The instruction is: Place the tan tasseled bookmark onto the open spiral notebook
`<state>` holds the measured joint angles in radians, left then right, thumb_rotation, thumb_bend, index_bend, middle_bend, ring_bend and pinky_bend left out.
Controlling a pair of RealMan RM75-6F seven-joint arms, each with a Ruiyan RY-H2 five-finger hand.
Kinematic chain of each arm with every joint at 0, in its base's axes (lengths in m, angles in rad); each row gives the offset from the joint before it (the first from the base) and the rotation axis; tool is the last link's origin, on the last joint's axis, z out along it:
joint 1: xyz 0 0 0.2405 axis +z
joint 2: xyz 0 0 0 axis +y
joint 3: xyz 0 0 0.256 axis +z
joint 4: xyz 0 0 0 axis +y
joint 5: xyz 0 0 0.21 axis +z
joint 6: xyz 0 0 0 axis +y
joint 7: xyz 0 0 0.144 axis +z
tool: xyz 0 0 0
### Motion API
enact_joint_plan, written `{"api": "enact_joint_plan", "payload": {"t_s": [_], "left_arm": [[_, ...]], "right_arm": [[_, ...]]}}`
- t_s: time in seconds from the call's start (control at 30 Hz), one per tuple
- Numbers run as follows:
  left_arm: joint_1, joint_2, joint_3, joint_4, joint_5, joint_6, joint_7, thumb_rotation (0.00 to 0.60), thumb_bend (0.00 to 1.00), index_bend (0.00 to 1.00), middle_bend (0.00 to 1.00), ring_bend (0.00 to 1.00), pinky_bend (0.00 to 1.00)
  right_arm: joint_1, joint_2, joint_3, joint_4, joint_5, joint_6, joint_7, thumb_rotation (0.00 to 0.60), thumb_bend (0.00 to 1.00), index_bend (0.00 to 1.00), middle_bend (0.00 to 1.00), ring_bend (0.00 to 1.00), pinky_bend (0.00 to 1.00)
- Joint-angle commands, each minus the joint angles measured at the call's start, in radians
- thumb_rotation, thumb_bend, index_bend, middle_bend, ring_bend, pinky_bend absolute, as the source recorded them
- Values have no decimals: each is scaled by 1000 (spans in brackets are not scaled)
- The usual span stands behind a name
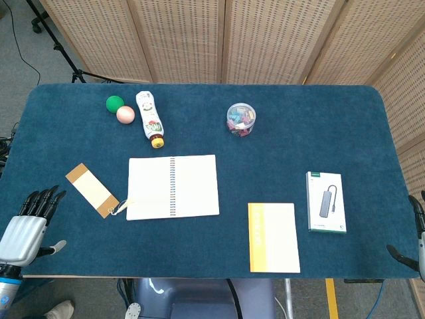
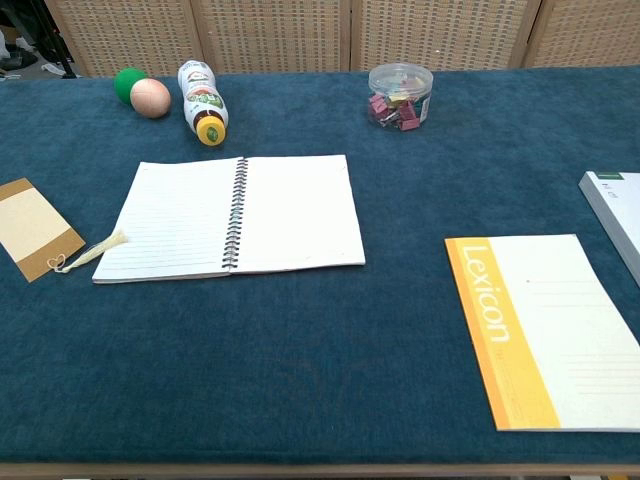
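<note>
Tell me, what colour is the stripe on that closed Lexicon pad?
Orange stripe, clearest in the chest view.

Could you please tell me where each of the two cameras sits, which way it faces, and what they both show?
Head view: high above the near edge, looking steeply down on the blue table; the left hand and right hand show at the lower corners, fingers apart, holding nothing.
Chest view: low at the near edge, looking forward across the cloth; no part of the robot shows.
Shared: the open spiral notebook, tan tasseled bookmark left of it with its tassel touching the notebook's corner, yellow Lexicon pad, bottle, two balls and clip jar.
</note>
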<state>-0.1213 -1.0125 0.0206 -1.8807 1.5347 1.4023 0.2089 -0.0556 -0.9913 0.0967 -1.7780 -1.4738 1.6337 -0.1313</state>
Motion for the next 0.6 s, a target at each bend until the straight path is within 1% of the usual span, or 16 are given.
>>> {"api": "enact_joint_plan", "payload": {"t_s": [0.03, 0.23, 0.3, 0.33, 0.4, 0.43, 0.47, 0.53, 0.6], "left_arm": [[2, 0, 1, 0, 3, 3, 0, 600, 0, 61, 0, 0, 0], [-3, -2, 1, 9, -1, -6, 0, 600, 0, 61, 0, 0, 0], [-22, -7, -8, 41, -9, -33, -3, 600, 0, 61, 0, 0, 0], [-53, -18, -23, 101, -24, -77, -15, 600, 0, 61, 0, 0, 0], [-114, -45, -40, 221, -28, -167, -116, 600, 0, 61, 0, 0, 0], [-140, -50, -39, 265, -26, -215, -165, 600, 0, 61, 0, 0, 0], [-175, -54, -34, 331, -1, -265, -243, 600, 0, 61, 0, 0, 0], [-231, -76, -21, 456, 59, -321, -337, 600, 0, 80, 0, 0, 0], [-267, -111, -12, 542, 89, -352, -405, 600, 6, 152, 0, 0, 0]], "right_arm": [[-1, 0, 0, -1, -1, 2, 0, 600, 0, 0, 0, 0, 0], [-3, 1, -1, -2, 0, 4, 2, 600, 0, 0, 0, 0, 0], [-5, 0, 0, -3, 0, 9, 1, 600, 0, 0, 0, 0, 0], [-5, -2, 1, -3, -1, 10, -2, 600, 0, 0, 0, 0, 0], [-3, -6, 3, -2, 3, 8, -10, 600, 0, 0, 0, 0, 0], [-2, -9, 4, -1, 6, 6, -14, 600, 0, 0, 0, 0, 0], [0, -12, 6, 0, 10, 4, -20, 600, 0, 0, 0, 0, 0], [4, -20, 10, 4, 21, 0, -35, 600, 0, 0, 0, 0, 0], [7, -28, 13, 9, 32, -6, -49, 600, 0, 0, 0, 0, 0]]}}
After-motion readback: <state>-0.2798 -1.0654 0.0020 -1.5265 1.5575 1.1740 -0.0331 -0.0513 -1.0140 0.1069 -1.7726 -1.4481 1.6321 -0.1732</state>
